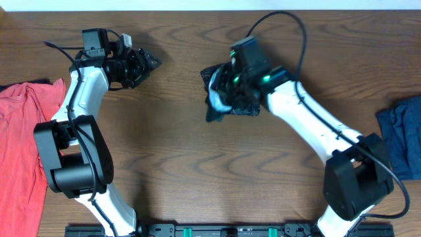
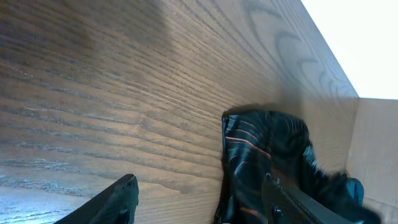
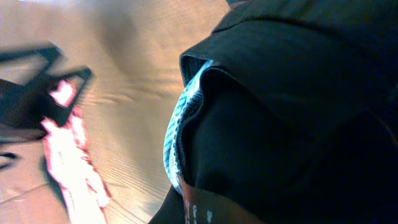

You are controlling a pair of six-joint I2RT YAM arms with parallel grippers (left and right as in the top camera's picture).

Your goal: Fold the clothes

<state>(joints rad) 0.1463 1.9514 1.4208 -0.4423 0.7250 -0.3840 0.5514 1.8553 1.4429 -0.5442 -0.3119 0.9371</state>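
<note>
Guessing early days on the fold, with the dark denim garment bunched at upper middle of the overhead view, right gripper pinched shut on it, left gripper spread apart at upper left, so probably needs laying out flat next.

no readable text, tiny white marks on dark denim garment illegible
</note>
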